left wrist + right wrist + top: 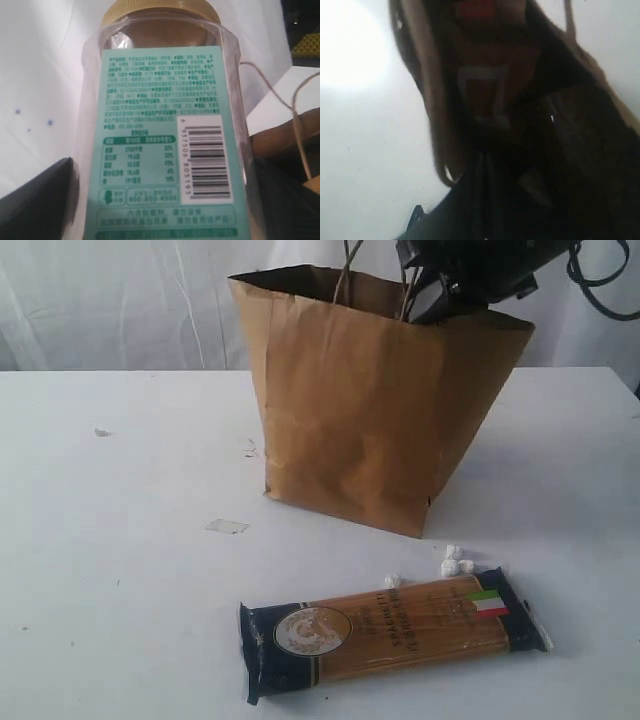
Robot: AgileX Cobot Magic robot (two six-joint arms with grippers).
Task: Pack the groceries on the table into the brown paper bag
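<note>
The brown paper bag (375, 410) stands upright at mid-table, its cord handles up. My left gripper (165, 200) is shut on the gold-lidded clear jar (165, 125), one dark finger (37, 200) on each side of its green label; the bag's handles show beside it. This gripper is outside the exterior view. My right gripper (432, 302) reaches into the bag's mouth, its dark fingers (470, 200) pressed together where the paper edge ends. Inside the bag lies a blurred coppery item (482, 85). The spaghetti pack (392, 632) lies flat in front of the bag.
Small white pellets (452, 560) lie between the bag and the spaghetti pack. A scuff (227, 527) and specks mark the white table (120, 590). A white curtain hangs behind it.
</note>
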